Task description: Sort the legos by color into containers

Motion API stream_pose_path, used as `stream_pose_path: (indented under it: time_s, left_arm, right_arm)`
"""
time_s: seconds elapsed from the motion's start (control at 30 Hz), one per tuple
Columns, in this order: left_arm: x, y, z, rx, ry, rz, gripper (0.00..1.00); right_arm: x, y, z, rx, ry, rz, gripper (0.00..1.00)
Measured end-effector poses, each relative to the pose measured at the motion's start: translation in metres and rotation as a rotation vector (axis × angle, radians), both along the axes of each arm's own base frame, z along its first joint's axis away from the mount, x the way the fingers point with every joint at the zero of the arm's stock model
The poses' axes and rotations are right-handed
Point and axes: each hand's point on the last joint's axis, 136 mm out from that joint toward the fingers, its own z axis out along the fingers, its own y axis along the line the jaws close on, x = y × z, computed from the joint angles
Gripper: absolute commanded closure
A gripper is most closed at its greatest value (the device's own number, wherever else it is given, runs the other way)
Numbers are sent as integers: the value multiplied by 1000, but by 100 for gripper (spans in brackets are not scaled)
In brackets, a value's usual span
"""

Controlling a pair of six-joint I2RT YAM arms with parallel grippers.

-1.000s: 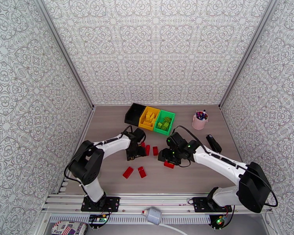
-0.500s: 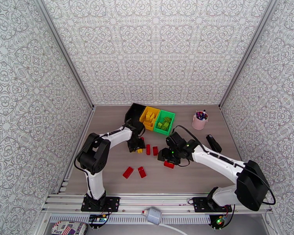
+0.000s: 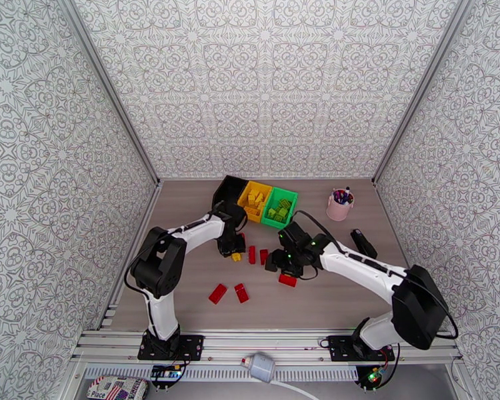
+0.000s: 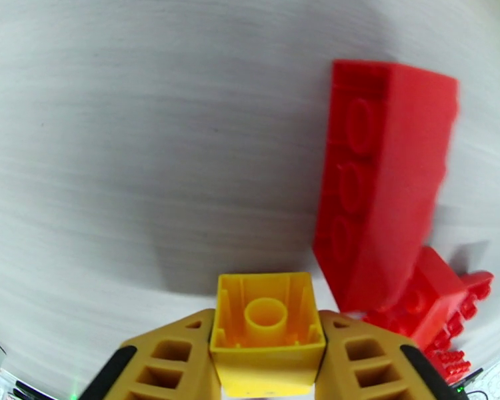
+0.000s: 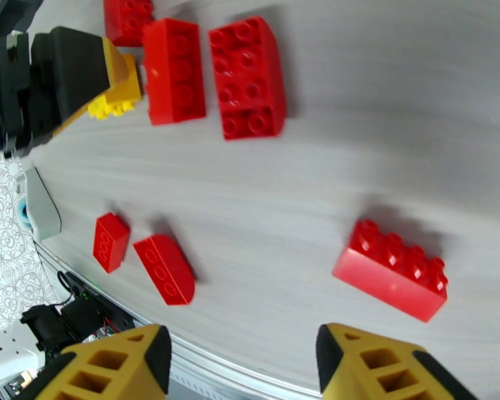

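Observation:
My left gripper (image 4: pixel 267 331) is shut on a small yellow lego (image 4: pixel 265 328), low over the table; in the top view this gripper (image 3: pixel 234 252) sits just in front of the black container (image 3: pixel 227 193). The yellow container (image 3: pixel 253 200) and the green container (image 3: pixel 279 208) stand beside it, each with legos of its own colour inside. Red legos lie loose: two (image 3: pixel 251 254) (image 3: pixel 264 256) to the right of the left gripper, two more (image 3: pixel 217 293) (image 3: pixel 241 293) nearer the front. My right gripper (image 5: pixel 243 368) is open, hovering beside a red lego (image 5: pixel 390 278).
A pink cup of pens (image 3: pixel 340 205) stands at the back right of the table. A black object (image 3: pixel 363 243) lies in front of it. Patterned walls close in the table on three sides.
The left gripper has closed on the yellow lego after swinging toward the bins. The right arm has shifted slightly left, with its fingers still apart.

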Motion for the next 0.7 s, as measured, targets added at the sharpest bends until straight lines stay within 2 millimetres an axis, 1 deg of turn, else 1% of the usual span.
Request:
stream_pose_path:
  time_s: [0.1, 0.2, 0.33, 0.43, 0.5, 0.6, 0.7]
  left_arm:
    - [2, -6, 20, -65, -32, -1, 68]
    - [8, -14, 41, -165, -65, 3, 68]
    - [32, -22, 62, -321, -109, 34, 68]
    - [60, -26, 81, -424, -156, 64, 67]
    - [82, -28, 93, -484, -190, 84, 65]
    - [121, -30, 107, -561, -240, 114, 63]
    - [161, -31, 116, -612, -278, 137, 51]
  right_arm:
    - [13, 9, 6, 14, -13, 12, 38]
    - [31, 19, 14, 45, -20, 9, 38]
    - [65, 28, 25, 115, -19, -17, 38]
    - [97, 36, 36, 191, -25, -45, 38]
    - [117, 38, 43, 237, -30, -66, 38]
    - [146, 39, 58, 299, -46, -94, 38]
    - [170, 33, 75, 348, -72, -121, 38]
